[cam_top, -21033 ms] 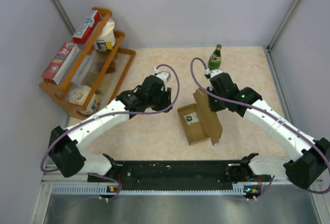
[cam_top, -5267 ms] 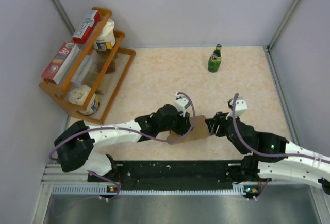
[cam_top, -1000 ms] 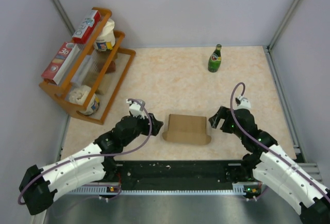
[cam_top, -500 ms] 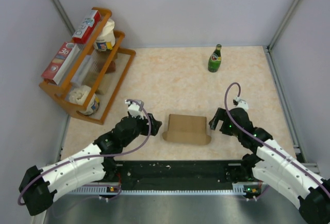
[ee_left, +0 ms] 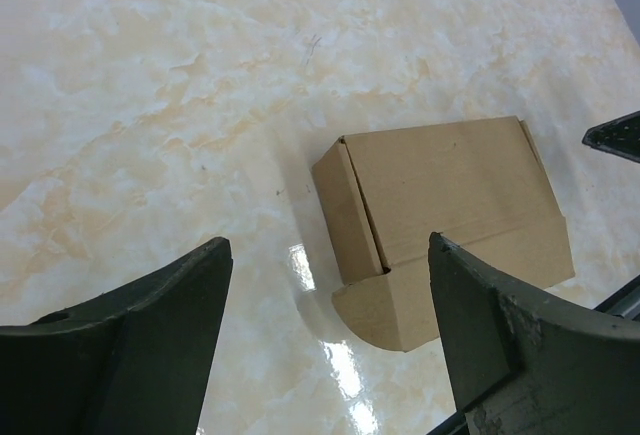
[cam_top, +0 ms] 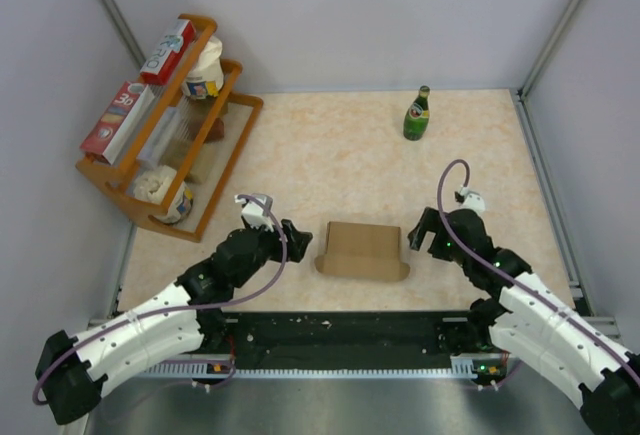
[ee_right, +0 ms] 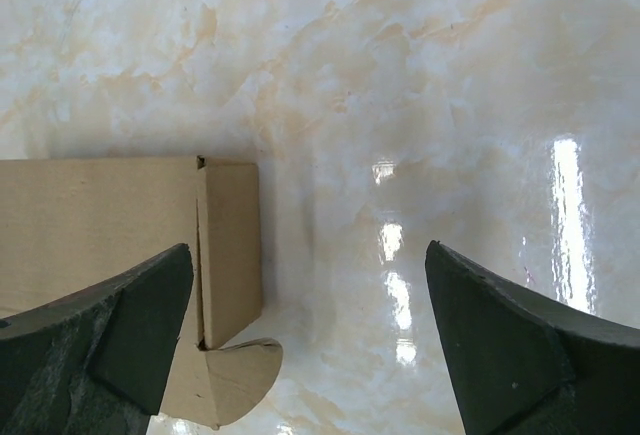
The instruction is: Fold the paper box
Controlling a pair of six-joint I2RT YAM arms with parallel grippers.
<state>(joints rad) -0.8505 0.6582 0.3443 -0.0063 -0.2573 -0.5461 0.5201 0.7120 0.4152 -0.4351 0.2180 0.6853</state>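
Cardboard paper box [cam_top: 362, 248] lies closed by the table's [cam_top: 340, 145] near edge; your left gripper [cam_top: 300, 238] and right gripper [cam_top: 414, 235] have backed off, wide and empty. Folding looks unfinished.

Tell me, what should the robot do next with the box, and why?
Probably move the left gripper to the box and nudge the round tab at its near corner inward. The box lies closed on the table, with this gripper and the right gripper open and apart from it, but a tab sticks out at each near corner, so the folding looks unfinished.
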